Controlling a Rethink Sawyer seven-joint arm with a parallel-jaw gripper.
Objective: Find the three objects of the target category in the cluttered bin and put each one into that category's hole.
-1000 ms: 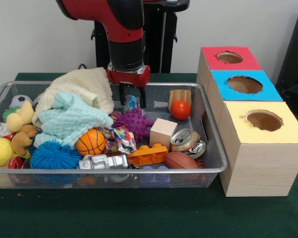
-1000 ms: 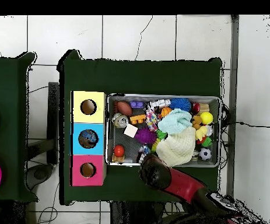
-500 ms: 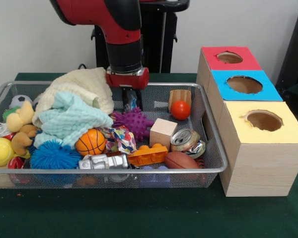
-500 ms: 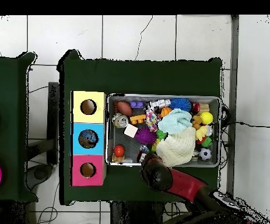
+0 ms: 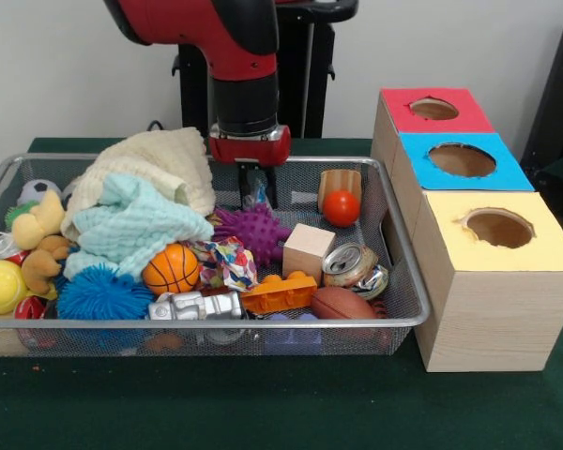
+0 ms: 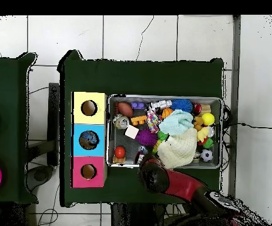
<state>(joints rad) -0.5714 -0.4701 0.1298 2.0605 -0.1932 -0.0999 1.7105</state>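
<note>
The wire-mesh bin [image 5: 206, 322] is full of toys and cloths; it also shows in the overhead view [image 6: 164, 97]. My gripper [image 5: 255, 190] hangs over the bin's far middle, just above the purple spiky ball [image 5: 251, 228]. It is shut on a small blue shiny wrapper [image 5: 254, 194], held between the two dark fingers. In the overhead view the red arm [image 6: 161, 179] covers the gripper. The blue-topped box's round hole [image 5: 462, 159] is to the picture's right of the bin, between the red and yellow boxes; in the overhead view this hole [image 6: 89, 140] has something inside it.
In the bin are a cream towel [image 5: 155, 164], a mint cloth [image 5: 136, 225], an orange basketball [image 5: 171, 269], a wooden cube [image 5: 309, 250], a crushed can [image 5: 352, 266], a red ball [image 5: 341, 207] and a brown football [image 5: 342, 303]. The red box [image 5: 434, 109] and yellow box [image 5: 499, 228] flank the blue one.
My gripper has shifted a little to the picture's right in the front view, with the blue wrapper still between its fingers. The things in the bin have not moved.
</note>
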